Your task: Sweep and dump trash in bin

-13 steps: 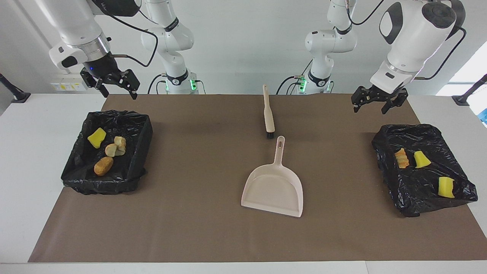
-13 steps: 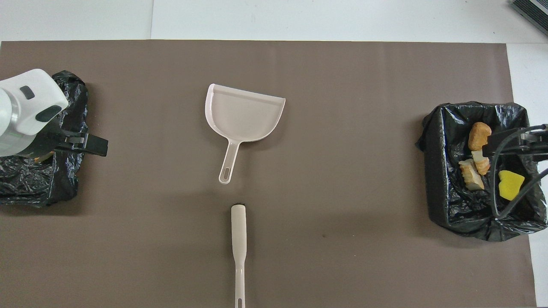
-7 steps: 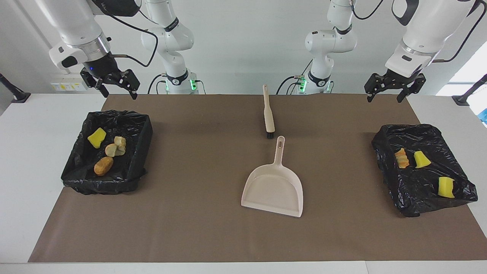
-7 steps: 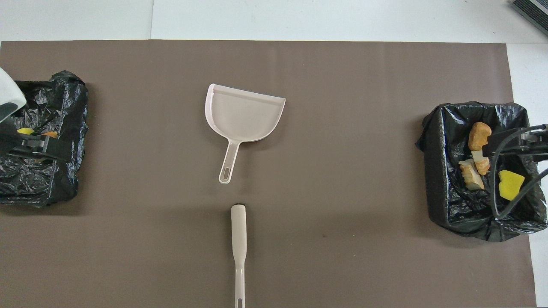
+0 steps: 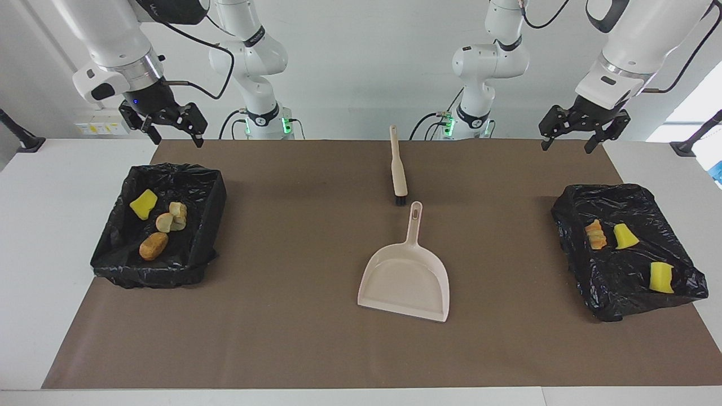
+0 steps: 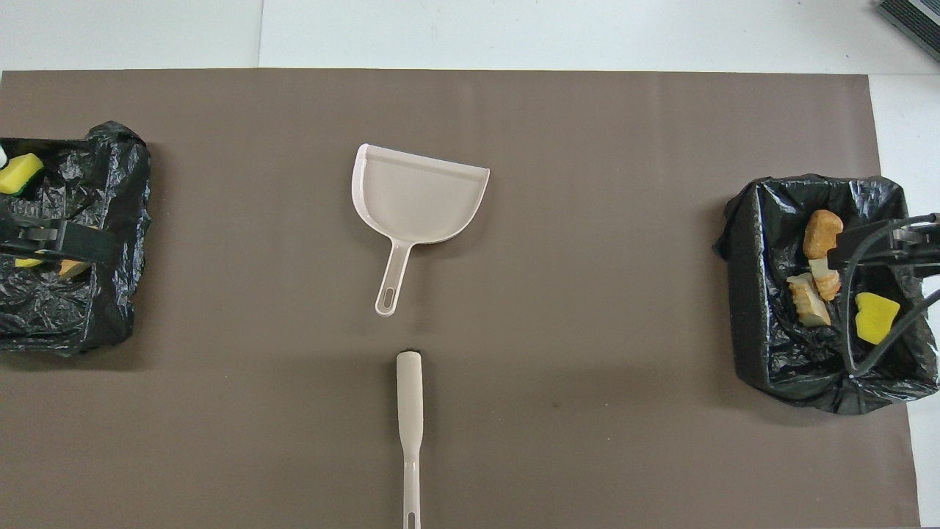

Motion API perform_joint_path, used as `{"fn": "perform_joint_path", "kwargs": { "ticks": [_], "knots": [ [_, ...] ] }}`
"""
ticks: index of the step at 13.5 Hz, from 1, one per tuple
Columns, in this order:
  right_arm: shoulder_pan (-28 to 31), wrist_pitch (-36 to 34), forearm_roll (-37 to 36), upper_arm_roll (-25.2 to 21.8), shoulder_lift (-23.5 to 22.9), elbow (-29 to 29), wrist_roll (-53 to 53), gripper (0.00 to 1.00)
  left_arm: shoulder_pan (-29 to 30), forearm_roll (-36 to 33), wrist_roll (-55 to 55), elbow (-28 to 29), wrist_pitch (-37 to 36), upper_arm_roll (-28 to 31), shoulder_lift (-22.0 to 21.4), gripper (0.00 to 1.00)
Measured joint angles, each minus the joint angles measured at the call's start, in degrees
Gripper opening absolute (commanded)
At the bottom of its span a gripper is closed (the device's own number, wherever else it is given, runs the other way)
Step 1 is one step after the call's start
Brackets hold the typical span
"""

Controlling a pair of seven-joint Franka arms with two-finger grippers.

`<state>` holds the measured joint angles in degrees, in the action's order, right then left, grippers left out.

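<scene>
— What does the table look like?

— A white table with a wide brown mat over most of it, and a plain white wall at the robots' end. A dustpan lies flat near the middle of the mat, its handle toward the robots. A brush lies just nearer to the robots, its bristle end close to the handle's tip but not touching it.

— Where is the trash?

— In two black-lined bins. The bin at the right arm's end holds a yellow sponge chunk, two pale lumps and an orange-brown lump. The other bin, at the left arm's end, holds two yellow chunks and an orange scrap.

— And the grippers?

— The right gripper hangs high above its bin, fingers spread, holding nothing. The left gripper hangs high up by its bin, fingers likewise apart and empty.
</scene>
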<state>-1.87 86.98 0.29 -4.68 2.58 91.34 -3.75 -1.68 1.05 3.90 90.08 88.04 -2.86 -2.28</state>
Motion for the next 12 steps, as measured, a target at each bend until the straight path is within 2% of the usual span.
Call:
{"fn": "perform_joint_path", "kwargs": {
  "ticks": [12],
  "knots": [
    [0.00, 0.00, 0.00, 0.00, 0.00, 0.00, 0.00, 1.00, 0.00, 0.09, 0.23, 0.00, 1.43, -0.02, -0.18, 1.00]
  ]
}}
